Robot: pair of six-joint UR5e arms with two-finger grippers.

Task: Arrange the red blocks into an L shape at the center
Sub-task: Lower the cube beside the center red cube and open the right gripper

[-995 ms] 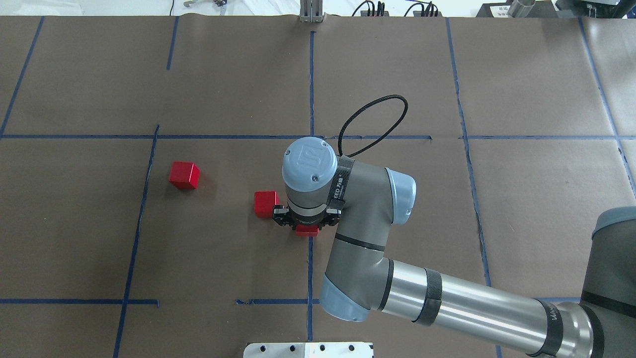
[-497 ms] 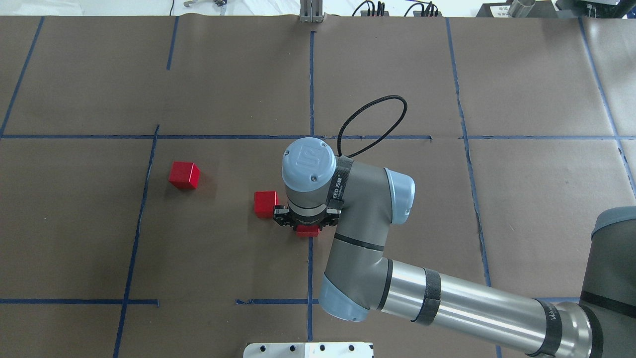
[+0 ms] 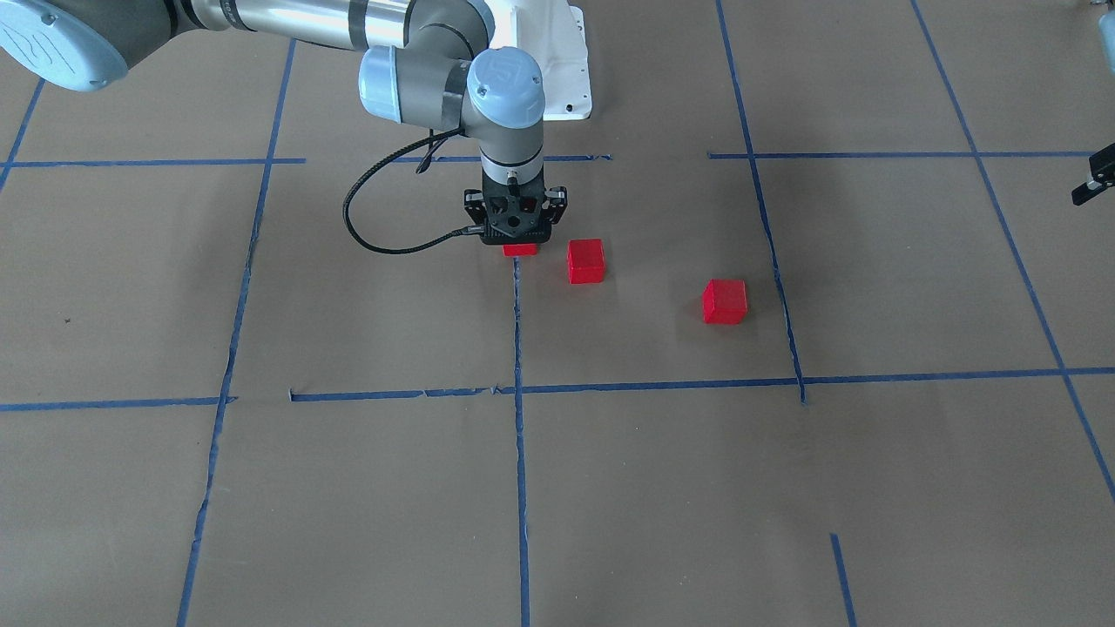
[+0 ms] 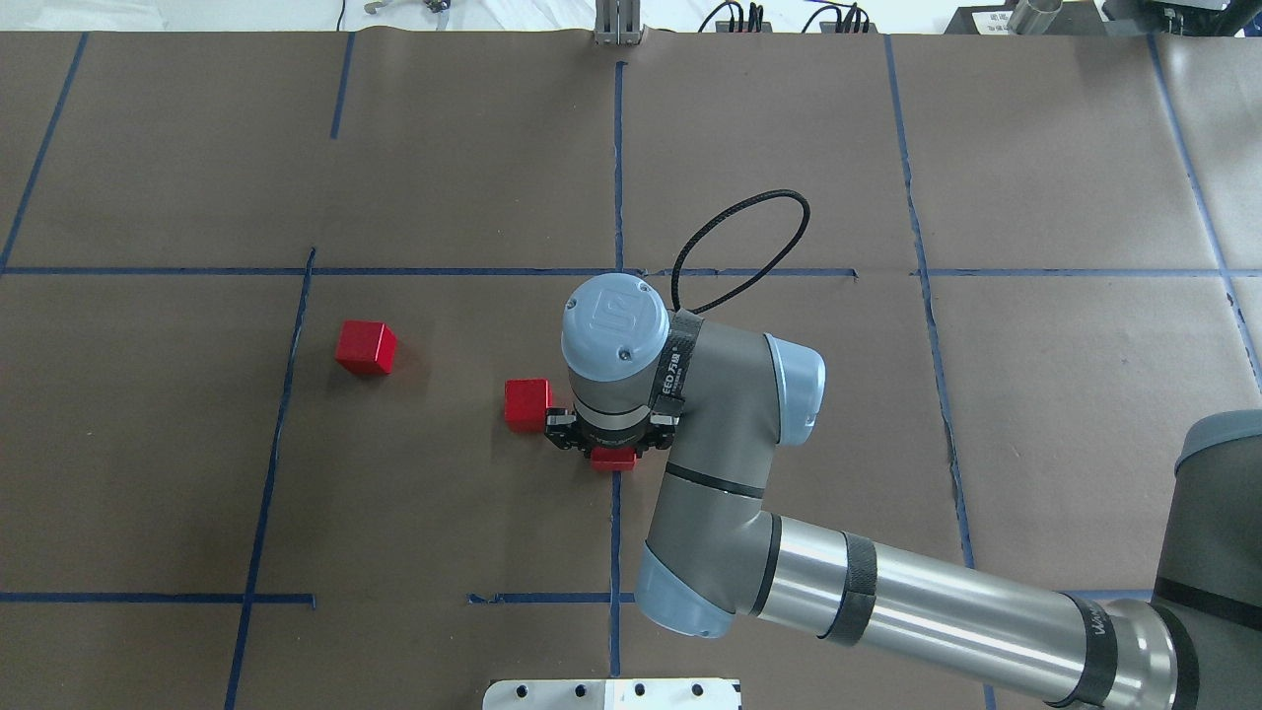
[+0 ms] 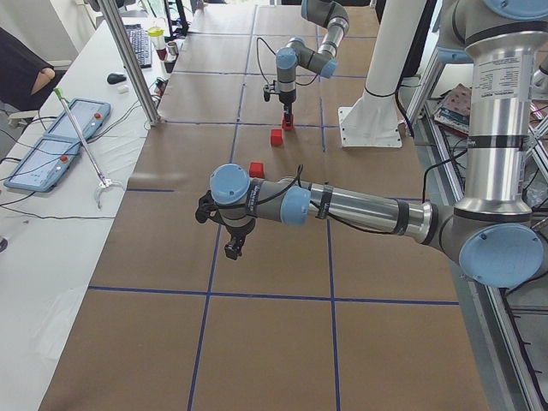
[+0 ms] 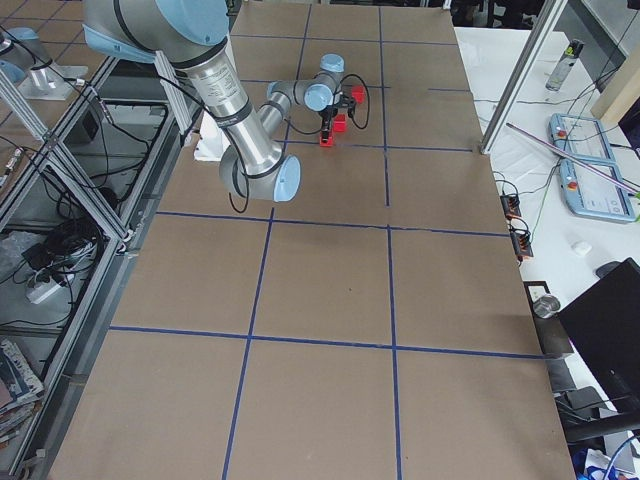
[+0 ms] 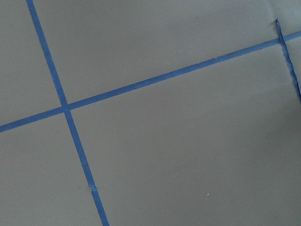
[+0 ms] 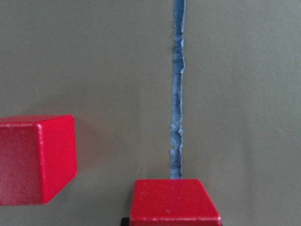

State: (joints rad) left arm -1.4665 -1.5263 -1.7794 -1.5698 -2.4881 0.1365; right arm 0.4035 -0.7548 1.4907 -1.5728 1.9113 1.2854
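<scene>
Three red blocks are on the brown paper. One lies apart to the left near a blue tape line. One lies just left of my right gripper. That gripper points straight down and is shut on the third block, low over the centre tape line. In the right wrist view the held block is at the bottom centre, with its neighbour apart to the left. My left gripper hovers over bare paper far off. I cannot tell whether it is open or shut.
Blue tape lines split the paper into large cells. The white robot base plate is at the near edge. A black cable loops from the right wrist. A side table with control boxes stands beyond the far edge.
My right gripper is still in the same place with its block. The other two blocks have not moved.
</scene>
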